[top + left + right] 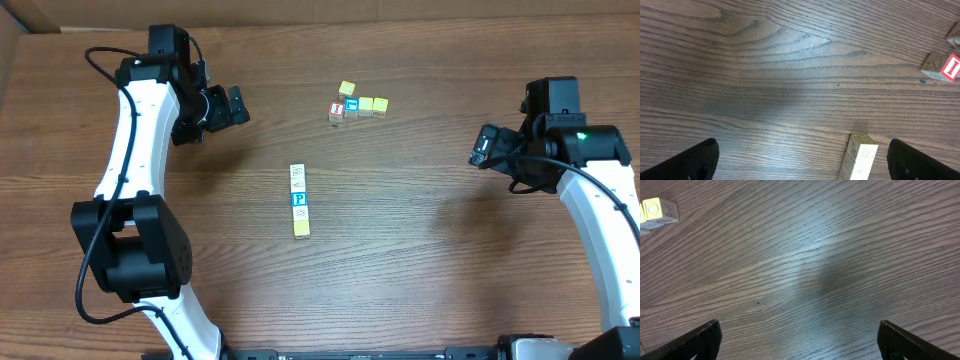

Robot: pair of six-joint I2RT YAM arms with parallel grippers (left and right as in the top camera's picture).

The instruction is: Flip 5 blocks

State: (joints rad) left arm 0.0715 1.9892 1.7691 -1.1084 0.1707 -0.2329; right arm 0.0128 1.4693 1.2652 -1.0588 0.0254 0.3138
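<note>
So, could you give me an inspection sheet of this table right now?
Surface: wooden table, grain visible.
Job's things: row of five blocks, lined end to end, blue P in the middle.
Clutter: cluster of other blocks at the far side, one red-faced.
Grippers: left gripper and right gripper, fingers apart, holding nothing.
Cables: black cable looping along the left arm.
Surroundings: tan strip beyond the far edge.
</note>
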